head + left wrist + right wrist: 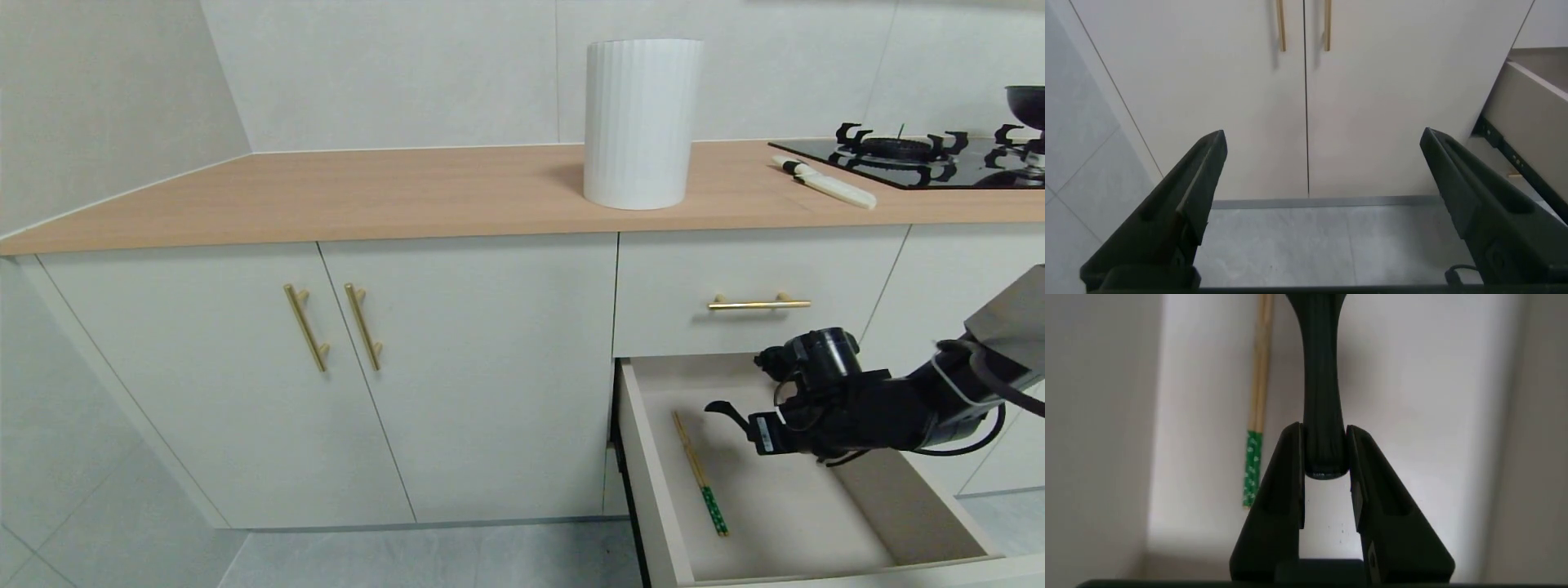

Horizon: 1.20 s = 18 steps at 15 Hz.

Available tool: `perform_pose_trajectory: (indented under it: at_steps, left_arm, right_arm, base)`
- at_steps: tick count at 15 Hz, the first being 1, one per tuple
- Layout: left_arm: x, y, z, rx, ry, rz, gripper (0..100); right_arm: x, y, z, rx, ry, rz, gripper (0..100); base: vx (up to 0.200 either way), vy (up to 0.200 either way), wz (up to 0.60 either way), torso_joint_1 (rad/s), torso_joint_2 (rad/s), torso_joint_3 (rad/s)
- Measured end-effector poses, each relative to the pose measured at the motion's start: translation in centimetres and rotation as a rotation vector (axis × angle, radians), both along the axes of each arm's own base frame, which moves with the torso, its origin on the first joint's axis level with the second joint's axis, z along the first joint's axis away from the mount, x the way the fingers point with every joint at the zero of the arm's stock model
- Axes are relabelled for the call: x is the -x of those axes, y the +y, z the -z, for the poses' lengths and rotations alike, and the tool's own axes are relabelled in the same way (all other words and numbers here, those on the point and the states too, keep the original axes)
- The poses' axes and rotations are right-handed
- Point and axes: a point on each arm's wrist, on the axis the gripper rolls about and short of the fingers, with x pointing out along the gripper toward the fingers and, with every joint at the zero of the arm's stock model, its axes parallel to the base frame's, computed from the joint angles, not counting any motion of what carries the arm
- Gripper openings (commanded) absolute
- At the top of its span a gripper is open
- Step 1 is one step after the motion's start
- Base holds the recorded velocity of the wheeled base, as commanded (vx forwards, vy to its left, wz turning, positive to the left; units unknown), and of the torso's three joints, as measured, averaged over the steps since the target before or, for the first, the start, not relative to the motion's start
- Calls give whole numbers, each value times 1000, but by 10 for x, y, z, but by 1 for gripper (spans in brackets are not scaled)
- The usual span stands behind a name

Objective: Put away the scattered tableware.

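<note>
My right gripper [761,431] hovers above the open drawer [922,506], shut on the handle of a black spoon [723,411]. In the right wrist view the spoon's handle [1321,367] runs straight out from between the fingers of the right gripper [1324,451], above the drawer's pale floor. A pair of wooden chopsticks with green ends [700,475] lies on the drawer floor to the left of the spoon; these chopsticks [1258,400] also lie beside the handle. My left gripper [1323,140] is open and holds nothing, low before the cabinet doors [1306,90].
On the wooden counter [408,192] stand a tall white ribbed container [642,122] and a white knife with a black-banded handle [824,183] beside the black gas hob [922,157]. A shut drawer with a brass handle [759,304] sits above the open one.
</note>
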Motion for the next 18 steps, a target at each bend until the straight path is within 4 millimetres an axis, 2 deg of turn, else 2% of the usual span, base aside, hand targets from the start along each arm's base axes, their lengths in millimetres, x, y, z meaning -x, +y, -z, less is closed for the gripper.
perform_pose_trajectory:
  at_steps: [3,8,13,18]
  left_arm:
    - [0,0,0,0,0,0,100]
    - [0,0,0,0,0,0,100]
    - [0,0,0,0,0,0,100]
    - [0,0,0,0,0,0,100]
  right_arm:
    - [-5,0,23,16,44,5,0]
    - [-10,0,46,43,89,16,0]
    - [-10,0,60,57,125,10,0]
    - [-13,-1,67,73,133,18,0]
  base:
    - [0,0,0,0,0,0]
    - [0,0,0,0,0,0]
    - [0,0,0,0,0,0]
    - [0,0,0,0,0,0]
